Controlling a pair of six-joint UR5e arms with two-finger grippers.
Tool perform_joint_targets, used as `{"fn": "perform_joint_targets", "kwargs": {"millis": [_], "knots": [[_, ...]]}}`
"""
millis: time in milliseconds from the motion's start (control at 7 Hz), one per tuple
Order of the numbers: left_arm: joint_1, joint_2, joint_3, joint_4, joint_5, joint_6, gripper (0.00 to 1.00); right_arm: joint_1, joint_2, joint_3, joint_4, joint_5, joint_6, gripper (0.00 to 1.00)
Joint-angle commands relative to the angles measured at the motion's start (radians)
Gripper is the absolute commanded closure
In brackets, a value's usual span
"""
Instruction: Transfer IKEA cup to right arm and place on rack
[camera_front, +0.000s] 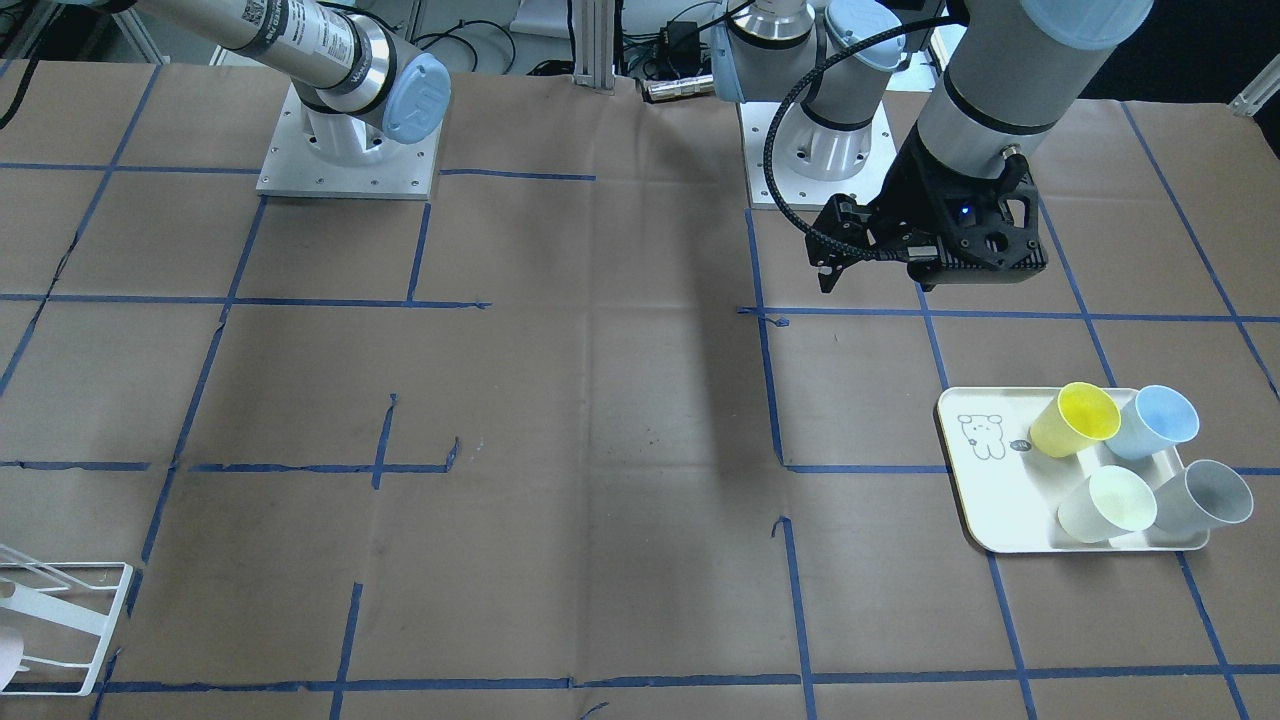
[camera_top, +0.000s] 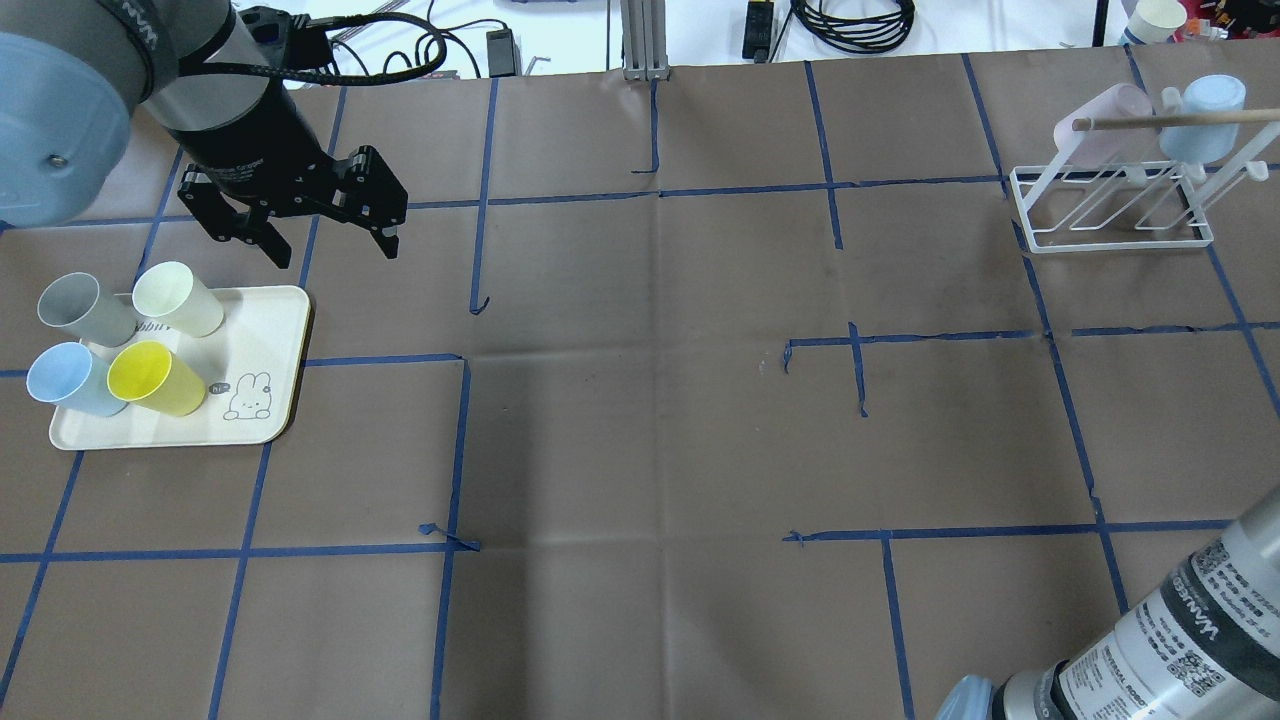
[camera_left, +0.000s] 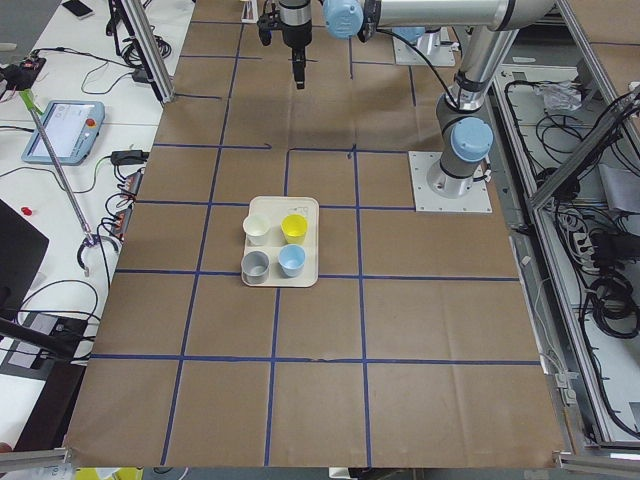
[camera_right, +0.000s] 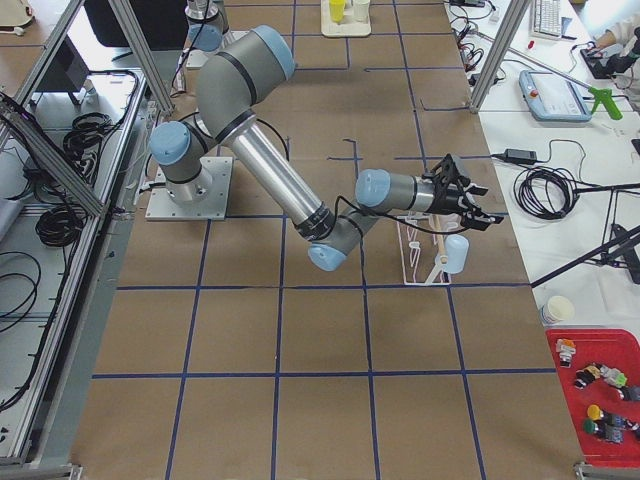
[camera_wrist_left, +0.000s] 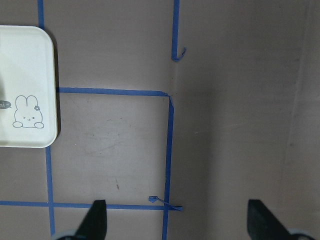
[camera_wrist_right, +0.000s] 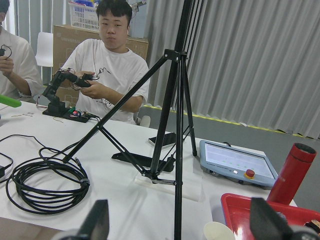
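Several IKEA cups stand upright on the cream tray (camera_top: 270, 330): yellow (camera_top: 150, 378), blue (camera_top: 65, 378), pale green (camera_top: 178, 298) and grey (camera_top: 80, 310). My left gripper (camera_top: 330, 240) hangs open and empty above the table just beyond the tray; its fingertips (camera_wrist_left: 95, 220) stand wide apart in the left wrist view. The white wire rack (camera_top: 1110, 240) sits at the far right with a pink cup (camera_top: 1100, 115) and a light blue cup (camera_top: 1205, 105) on it. My right gripper (camera_right: 478, 207) hovers over the rack (camera_right: 420, 250), open with nothing between its fingers (camera_wrist_right: 97, 222).
A thin wooden rod (camera_top: 1170, 120) crosses above the rack. Beyond the table's far edge stand a white bench with a tripod (camera_wrist_right: 175, 125), a coiled cable (camera_wrist_right: 45, 182) and a seated person (camera_wrist_right: 112, 75). Brown paper with blue tape lines covers the table (camera_top: 650, 400).
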Motion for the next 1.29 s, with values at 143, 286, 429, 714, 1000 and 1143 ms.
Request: {"fn": "perform_joint_targets", "kwargs": {"millis": [143,286,429,714,1000,1143], "knots": [[-0.001,-0.001,-0.001,0.0,-0.001,-0.001,0.0,0.051,-0.116,0.008,0.339,-0.133,0.001,0.0],[-0.001,-0.001,-0.001,0.0,0.002,-0.001,0.0,0.086,-0.164,0.008,0.441,-0.185,0.001,0.0],[-0.001,-0.001,-0.001,0.0,0.0,-0.001,0.0,0.144,-0.208,0.001,0.554,-0.304,0.001,0.0],[-0.001,-0.001,-0.001,0.0,0.0,-0.001,0.0,0.253,-0.317,-0.007,0.856,-0.423,0.008,0.0],[-0.001,-0.001,-0.001,0.0,-0.003,-0.001,0.0,0.321,-0.399,-0.006,1.147,-0.452,0.029,0.0],[-0.001,0.0,-0.001,0.0,-0.001,-0.001,0.0,0.352,-0.44,-0.007,1.317,-0.484,0.041,0.0]]}}
